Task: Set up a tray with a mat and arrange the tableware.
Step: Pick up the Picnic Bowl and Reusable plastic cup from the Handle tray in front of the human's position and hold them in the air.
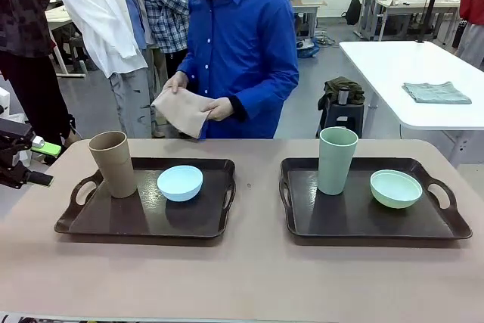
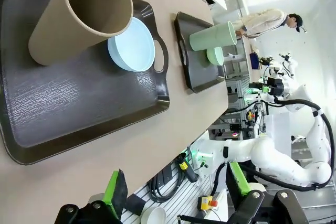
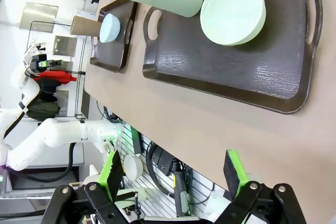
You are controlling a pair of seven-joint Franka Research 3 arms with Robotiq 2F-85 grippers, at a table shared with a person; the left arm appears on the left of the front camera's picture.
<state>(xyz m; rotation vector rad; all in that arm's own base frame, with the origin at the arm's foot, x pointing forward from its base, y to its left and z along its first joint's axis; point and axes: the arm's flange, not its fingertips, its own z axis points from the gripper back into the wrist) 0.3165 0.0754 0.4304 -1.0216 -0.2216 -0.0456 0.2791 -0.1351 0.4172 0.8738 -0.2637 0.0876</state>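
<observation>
In the front view you see the tan cup [image 1: 113, 164] and blue bowl [image 1: 180, 182] on the left tray [image 1: 113, 221], and the green cup [image 1: 337, 160] and green bowl [image 1: 395, 188] on the right tray [image 1: 355, 221], both trays on the bench [image 1: 249, 277]. Across it a person [image 1: 242, 43] holds a folded mat [image 1: 181, 111].

Left wrist view: your left end effector [image 2: 176, 187] stands wide, holding nothing.

Right wrist view: the right end effector [image 3: 174, 171] is wide too, empty.

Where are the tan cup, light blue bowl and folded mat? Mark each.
tan cup [image 1: 113, 166], front view, side wall.
light blue bowl [image 1: 180, 178], front view, inner hollow.
folded mat [image 1: 180, 113], front view, cloth's middle.
</observation>
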